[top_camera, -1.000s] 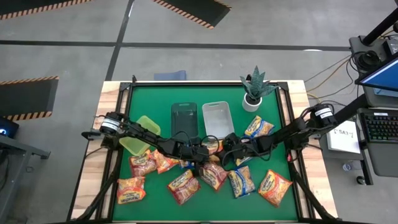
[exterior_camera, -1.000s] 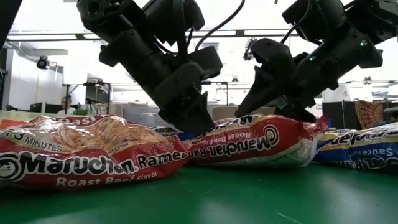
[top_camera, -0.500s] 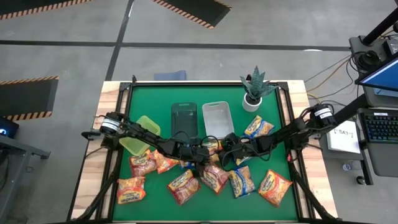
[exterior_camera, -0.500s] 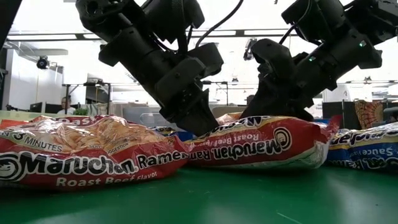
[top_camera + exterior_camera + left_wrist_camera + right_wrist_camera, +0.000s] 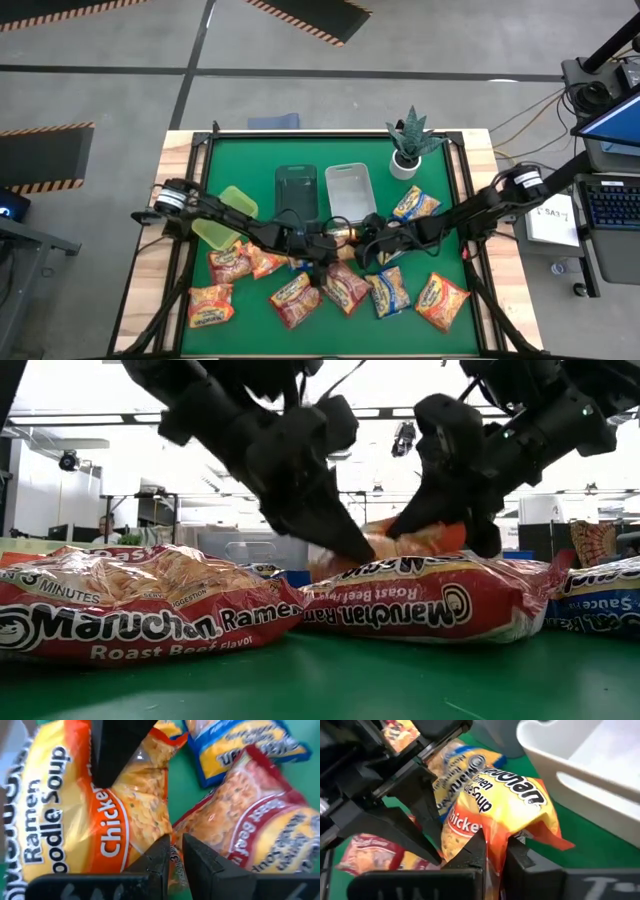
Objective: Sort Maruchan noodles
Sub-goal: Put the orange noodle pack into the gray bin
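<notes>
Lifted now above the red "Maruchan Ramen Roast Beef" packet [image 5: 425,605], the orange "Chicken" packet [image 5: 500,815] sits pinched in the right gripper [image 5: 495,851]; the left gripper [image 5: 172,852], beside it, seems nearly closed, holding the packet's other edge.

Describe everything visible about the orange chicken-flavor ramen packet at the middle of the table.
The orange chicken packet is crinkly glossy plastic, printed "Ramen Noodle Soup" and "Chicken" in white. It is lifted above the red roast beef packet, tilted, near the white bin. The right gripper pinches one edge with shut jaws; the left gripper nips it from the other side.
</notes>
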`<state>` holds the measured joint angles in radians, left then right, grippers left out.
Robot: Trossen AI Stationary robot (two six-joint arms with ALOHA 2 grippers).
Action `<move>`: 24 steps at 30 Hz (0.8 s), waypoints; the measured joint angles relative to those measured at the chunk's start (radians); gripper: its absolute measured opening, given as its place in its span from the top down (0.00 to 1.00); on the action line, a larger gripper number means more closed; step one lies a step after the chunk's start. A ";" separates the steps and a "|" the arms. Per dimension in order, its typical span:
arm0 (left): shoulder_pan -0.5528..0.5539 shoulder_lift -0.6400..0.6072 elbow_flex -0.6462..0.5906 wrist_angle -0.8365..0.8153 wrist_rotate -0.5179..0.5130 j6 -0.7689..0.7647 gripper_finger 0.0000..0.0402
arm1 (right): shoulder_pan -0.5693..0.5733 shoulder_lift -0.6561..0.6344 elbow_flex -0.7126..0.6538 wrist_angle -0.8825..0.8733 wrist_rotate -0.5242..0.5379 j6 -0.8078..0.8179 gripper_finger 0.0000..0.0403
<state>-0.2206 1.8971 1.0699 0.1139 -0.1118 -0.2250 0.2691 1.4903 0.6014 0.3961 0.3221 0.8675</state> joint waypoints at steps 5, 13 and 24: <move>0.000 -0.056 0.001 -0.043 0.006 0.023 0.91 | 0.002 -0.025 0.000 0.004 0.004 -0.041 0.97; -0.004 -0.213 0.001 -0.184 0.031 0.124 0.91 | 0.004 -0.101 0.001 0.004 0.004 -0.139 0.98; -0.001 -0.453 0.001 -0.249 0.023 0.474 0.91 | -0.009 -0.254 0.146 -0.254 0.045 -0.366 0.98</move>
<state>-0.2217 1.4443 1.0710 -0.1350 -0.0892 0.2486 0.2601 1.2363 0.7475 0.1416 0.3674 0.5017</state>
